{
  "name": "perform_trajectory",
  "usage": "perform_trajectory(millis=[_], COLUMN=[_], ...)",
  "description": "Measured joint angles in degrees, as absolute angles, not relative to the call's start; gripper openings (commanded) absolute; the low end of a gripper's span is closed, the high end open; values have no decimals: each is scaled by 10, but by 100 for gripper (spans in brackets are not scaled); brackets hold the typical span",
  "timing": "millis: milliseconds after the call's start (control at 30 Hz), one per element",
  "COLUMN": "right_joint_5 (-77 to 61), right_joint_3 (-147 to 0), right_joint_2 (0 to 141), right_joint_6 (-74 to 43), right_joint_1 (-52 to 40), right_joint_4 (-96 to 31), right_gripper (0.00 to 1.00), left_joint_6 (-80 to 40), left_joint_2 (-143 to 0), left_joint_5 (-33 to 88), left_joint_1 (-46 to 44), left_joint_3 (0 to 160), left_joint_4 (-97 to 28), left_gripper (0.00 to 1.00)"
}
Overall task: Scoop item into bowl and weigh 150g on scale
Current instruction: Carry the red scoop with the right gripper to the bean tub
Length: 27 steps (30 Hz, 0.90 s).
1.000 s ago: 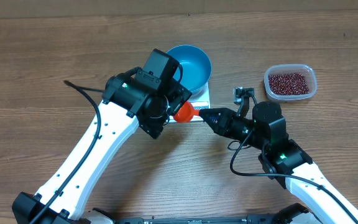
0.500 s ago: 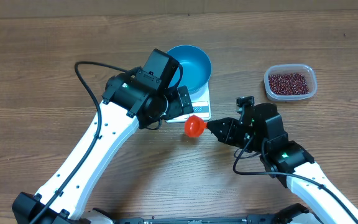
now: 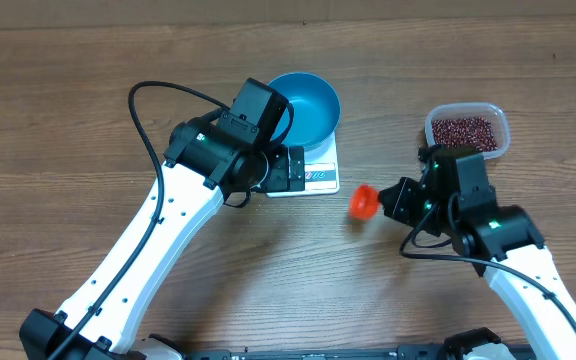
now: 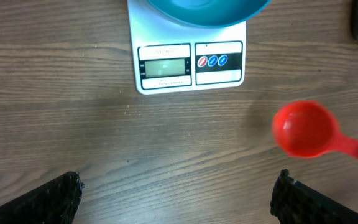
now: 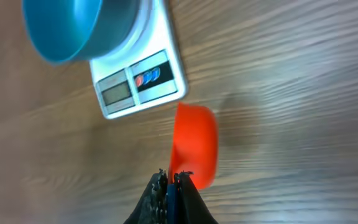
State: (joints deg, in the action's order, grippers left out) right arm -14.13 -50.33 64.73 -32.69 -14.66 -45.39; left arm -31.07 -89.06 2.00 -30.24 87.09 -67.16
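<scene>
- The right gripper (image 5: pixel 171 180) is clamped tight on the handle of a red scoop (image 5: pixel 194 143), with the cup held out ahead of its fingertips. The cup looks empty, so I judge the scooping is not yet done.
- The beans (image 3: pixel 465 133) lie in a clear tub (image 3: pixel 504 128) just behind that gripper, on the side away from the scoop. The tub's wall is the edge to clear.
- The left gripper (image 4: pixel 176 202) hangs with its jaws spread wide and holds nothing.
- The scale (image 4: pixel 190 65) lies just ahead of the left gripper. The blue bowl (image 3: pixel 308 105) sits on its far end, leaving the display uncovered, probably so the reading shows.
- Open table (image 3: pixel 88 90) lies between scoop and scale, but the left arm crowds the scale.
</scene>
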Motion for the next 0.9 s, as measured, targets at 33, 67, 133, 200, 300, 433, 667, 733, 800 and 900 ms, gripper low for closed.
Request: perform_trajectory(millis=[33, 67, 133, 200, 300, 433, 667, 733, 800, 900], right_joint_5=[-133, -112, -70, -39, 7, 46, 64, 64, 64, 64], right_joint_3=[-509, -527, -563, -586, -616, -647, -679, -679, -679, -679], right_joint_2=[647, 647, 647, 647, 647, 647, 647, 647, 647, 647], right_joint_6=[-327, -324, -321, -319, -317, -316, -315, -315, -315, -315], right_joint_1=[-147, -147, -146, -147, -147, -146, -146, -146, -146, -146], right_joint_4=[-459, -477, -514, -539, -582, -602, -606, -607, -613, -618], right_gripper=[4, 4, 4, 4, 4, 4, 4, 4, 4, 4], left_joint_6=[-310, -310, -308, -302, -301, -298, -297, -284, -256, -223], left_joint_2=[-891, -891, -891, -891, -891, -891, -891, -891, -891, -890], left_joint_5=[19, 18, 17, 15, 9, -6, -24, -35, -42, -47], left_joint_1=[-302, -302, -302, -302, -302, -302, -302, -302, -302, -302], left_joint_3=[871, 871, 871, 871, 871, 871, 871, 871, 871, 867], left_joint_4=[-670, -669, -669, -668, -668, -668, -662, -645, -616, -591], left_gripper=[89, 79, 58, 38, 4, 4, 4, 4, 4, 4])
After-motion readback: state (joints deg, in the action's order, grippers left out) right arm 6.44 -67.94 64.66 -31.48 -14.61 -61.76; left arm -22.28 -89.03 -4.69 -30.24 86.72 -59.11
